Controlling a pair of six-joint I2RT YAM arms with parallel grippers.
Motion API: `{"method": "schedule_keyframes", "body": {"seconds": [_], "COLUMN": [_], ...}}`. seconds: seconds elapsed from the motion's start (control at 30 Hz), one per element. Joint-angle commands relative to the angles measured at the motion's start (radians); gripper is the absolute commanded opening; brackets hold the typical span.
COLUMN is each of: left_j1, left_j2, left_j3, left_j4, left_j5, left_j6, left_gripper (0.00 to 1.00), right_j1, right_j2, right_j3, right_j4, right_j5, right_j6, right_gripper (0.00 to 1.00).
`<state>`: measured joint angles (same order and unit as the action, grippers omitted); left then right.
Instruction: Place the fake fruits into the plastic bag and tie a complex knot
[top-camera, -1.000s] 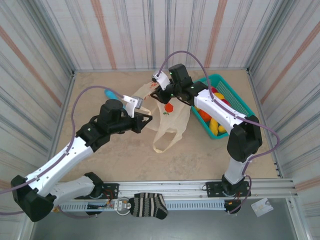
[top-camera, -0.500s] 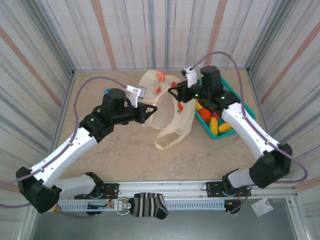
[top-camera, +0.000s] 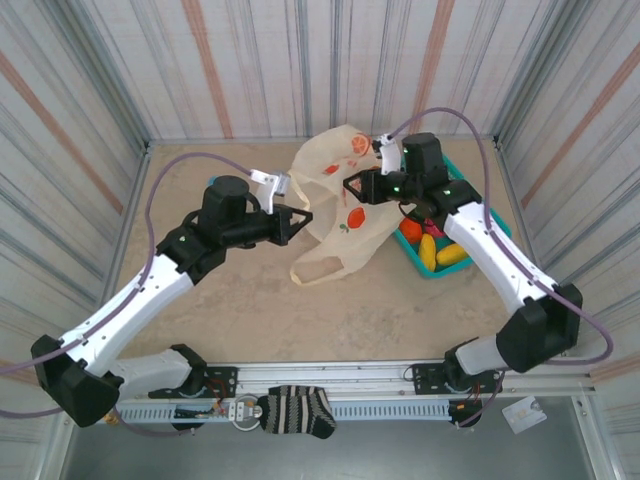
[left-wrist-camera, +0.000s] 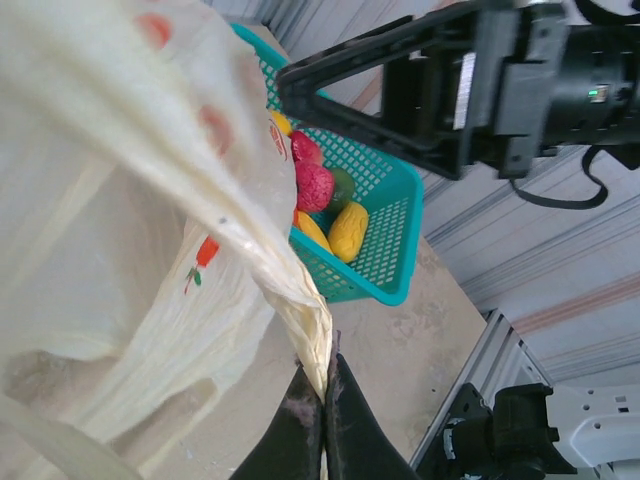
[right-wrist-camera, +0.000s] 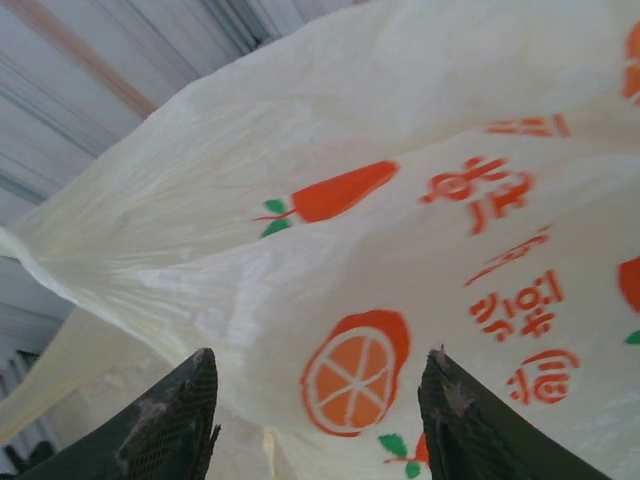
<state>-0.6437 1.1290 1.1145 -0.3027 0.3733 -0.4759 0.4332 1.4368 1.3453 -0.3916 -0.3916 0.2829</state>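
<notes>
Top external shows the plastic bag (top-camera: 345, 215) lifted over the middle of the surface (top-camera: 400, 310), its loose handle (top-camera: 318, 270) trailing toward 7 o'clock. Left gripper (top-camera: 300, 216) is clenched on a twisted bit of the bag's edge; right gripper (right-wrist-camera: 318, 365) stands spread, nothing pinched, the printed film right before it. The fake fruits (top-camera: 428, 250) lie in the teal basket (top-camera: 488, 212) at 3 o'clock of the bag. I judge the mouth wants opening: the right should take the opposite rim and draw away gently, keeping the film taut, not torn. Corrugated walls (top-camera: 250, 60) crowd 12 and 3 o'clock; free room lies toward 6.
</notes>
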Motion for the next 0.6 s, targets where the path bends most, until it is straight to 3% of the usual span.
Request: {"method": "schedule_keyframes", "body": {"seconds": [0.0,0.07,0.23,0.43,0.57], "left_j1": [0.015,0.015,0.015,0.015,0.015], "left_j2": [-0.098,-0.152,-0.246,-0.272,-0.258], "left_j3": [-0.001,-0.028,-0.094,-0.113,-0.11], "left_j4": [0.003,0.005,0.004,-0.033,-0.045], "left_j5": [-0.046,-0.069,-0.07,-0.063,-0.042], "left_j6": [0.023,0.034,0.033,0.02,0.008], "left_gripper": [0.0,0.0,0.0,0.0,0.0], "right_j1": [0.048,0.069,0.104,0.176,0.189], "right_j2": [0.098,0.174,0.447,0.798,0.881], "right_j3": [0.079,0.154,0.423,0.9,1.115], "right_j4": [-0.072,-0.088,-0.222,-0.405,-0.46], "right_j5": [0.164,0.216,0.194,0.132,0.117], "right_j6": [-0.061,-0.085,-0.089,-0.099,-0.075], "right_gripper": [0.43,0.41,0.36,0.36,0.37]}}
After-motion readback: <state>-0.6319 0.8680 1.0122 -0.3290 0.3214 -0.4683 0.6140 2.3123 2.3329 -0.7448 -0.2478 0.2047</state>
